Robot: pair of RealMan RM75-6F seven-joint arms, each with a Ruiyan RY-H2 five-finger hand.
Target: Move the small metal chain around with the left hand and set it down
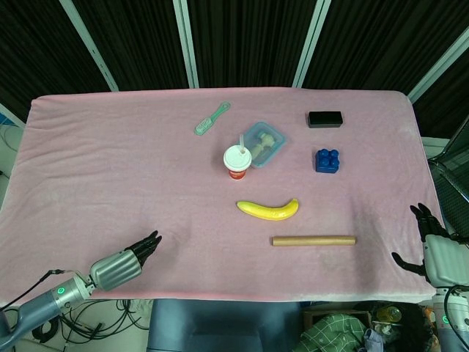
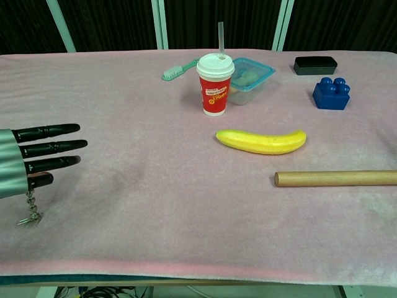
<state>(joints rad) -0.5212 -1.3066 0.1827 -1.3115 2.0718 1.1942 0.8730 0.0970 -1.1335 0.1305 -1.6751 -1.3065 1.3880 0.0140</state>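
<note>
While the head view is showing the left hand (image 1: pixel 124 262) reaching flat over the near table (image 1: pixel 110 161) edge, fingers out straight, it's hiding the chain completely under the hand. The right hand (image 1: pixel 432 246) is sitting off at the far side with fingers spread, gripping nothing.

Chest view is giving the real story: the chain (image 2: pixel 30 210) is dangling from the underside of the left hand (image 2: pixel 28 160), pinched below the lowest finger, and its bottom end is already bunching on the cloth right beneath. Right hand isn't showing here at all.

My guess is it's doing the set-down now, so it should be lowering gently, letting the links pile up, then loosening the pinch and lifting straight off without dragging them.
</note>
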